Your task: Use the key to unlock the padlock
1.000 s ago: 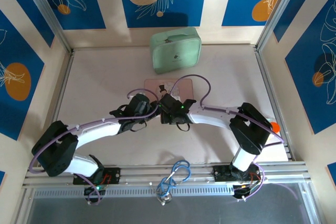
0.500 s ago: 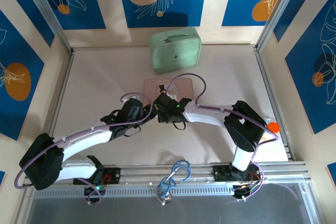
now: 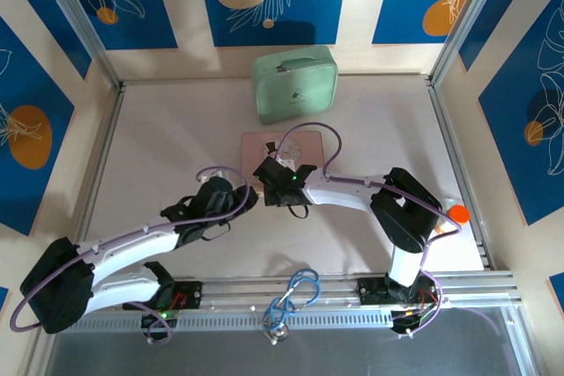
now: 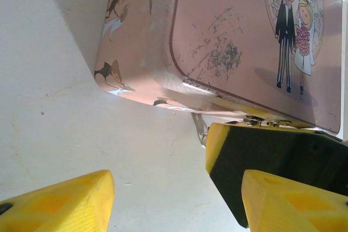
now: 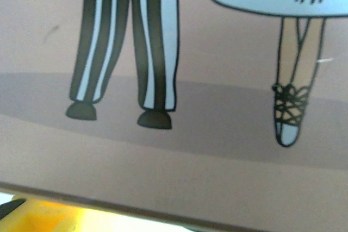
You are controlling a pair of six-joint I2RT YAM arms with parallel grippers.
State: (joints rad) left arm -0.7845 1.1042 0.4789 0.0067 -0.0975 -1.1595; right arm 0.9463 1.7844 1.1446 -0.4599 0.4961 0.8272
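In the left wrist view the padlock (image 4: 199,128) shows as a thin silvery loop at the pink case's (image 4: 228,52) lower edge, mid-frame; its body hides behind the right gripper (image 4: 261,153); the left gripper (image 4: 176,186) gapes wide and empty at the bottom; whether the right one is open or closed cannot be told.

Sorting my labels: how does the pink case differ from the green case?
The pink case carries a cartoon wedding couple; the green case is nearly plain mint. The pink case lies mid-table, partly under the right arm; the green case sits uncovered, farther back. Both are rounded rectangular cases.
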